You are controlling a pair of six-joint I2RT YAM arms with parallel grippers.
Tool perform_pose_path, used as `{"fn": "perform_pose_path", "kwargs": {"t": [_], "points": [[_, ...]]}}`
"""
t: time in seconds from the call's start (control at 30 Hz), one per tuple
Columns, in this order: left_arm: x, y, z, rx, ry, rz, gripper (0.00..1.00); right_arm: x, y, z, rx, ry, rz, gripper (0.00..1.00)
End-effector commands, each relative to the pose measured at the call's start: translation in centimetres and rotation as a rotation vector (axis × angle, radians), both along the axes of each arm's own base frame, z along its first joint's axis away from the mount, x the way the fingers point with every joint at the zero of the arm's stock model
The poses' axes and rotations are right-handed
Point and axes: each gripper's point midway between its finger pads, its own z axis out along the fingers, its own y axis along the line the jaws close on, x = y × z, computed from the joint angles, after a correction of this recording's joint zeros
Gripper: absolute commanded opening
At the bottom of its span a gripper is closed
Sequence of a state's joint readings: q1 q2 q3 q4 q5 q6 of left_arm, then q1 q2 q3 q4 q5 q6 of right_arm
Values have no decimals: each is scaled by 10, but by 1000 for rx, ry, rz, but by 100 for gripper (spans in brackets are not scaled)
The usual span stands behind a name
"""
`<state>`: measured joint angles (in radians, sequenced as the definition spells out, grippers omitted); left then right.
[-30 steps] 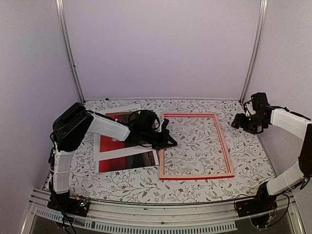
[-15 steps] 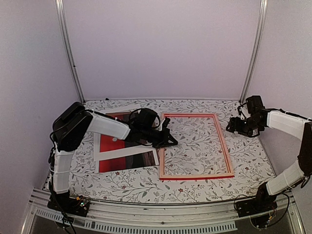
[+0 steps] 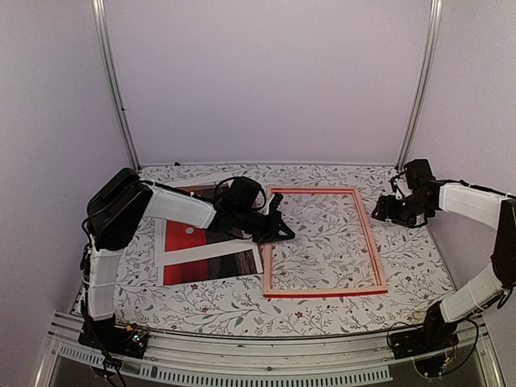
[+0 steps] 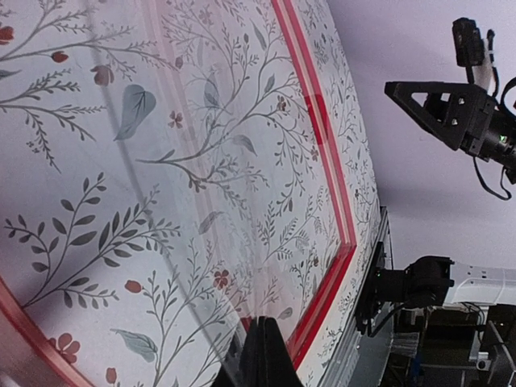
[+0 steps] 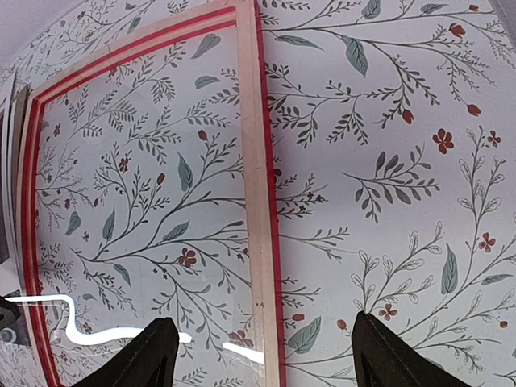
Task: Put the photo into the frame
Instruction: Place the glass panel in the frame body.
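Black left pincer [image 3: 280,234] clenched, tips at the left rail of the frame [image 3: 322,291]; can't tell if it grips anything. Just behind it the photo [image 3: 187,272] lies flat outside the frame, under the white mat [image 3: 210,251]. The right pincer [image 5: 266,363] is spread wide and empty, above the right rail.

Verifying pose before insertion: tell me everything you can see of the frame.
The frame is a thin rectangle, pale wood with red strips, lying flat on the floral tablecloth, right of the photo. A clear pane seems to fill it, catching reflections. The shut left gripper reaches over its left rail; contact unclear.
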<state>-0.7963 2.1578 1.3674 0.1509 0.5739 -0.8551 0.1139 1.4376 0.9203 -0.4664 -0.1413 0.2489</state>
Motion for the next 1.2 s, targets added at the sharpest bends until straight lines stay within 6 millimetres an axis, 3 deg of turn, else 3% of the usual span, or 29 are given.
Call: {"fn": "perform_pose_path", "kwargs": {"t": [0.0, 1.17], "points": [[8, 0, 14, -23, -35, -14, 0, 0, 4, -5, 0, 8, 16, 77], [6, 13, 12, -14, -28, 30, 0, 0, 4, -9, -7, 18, 16, 77]]}}
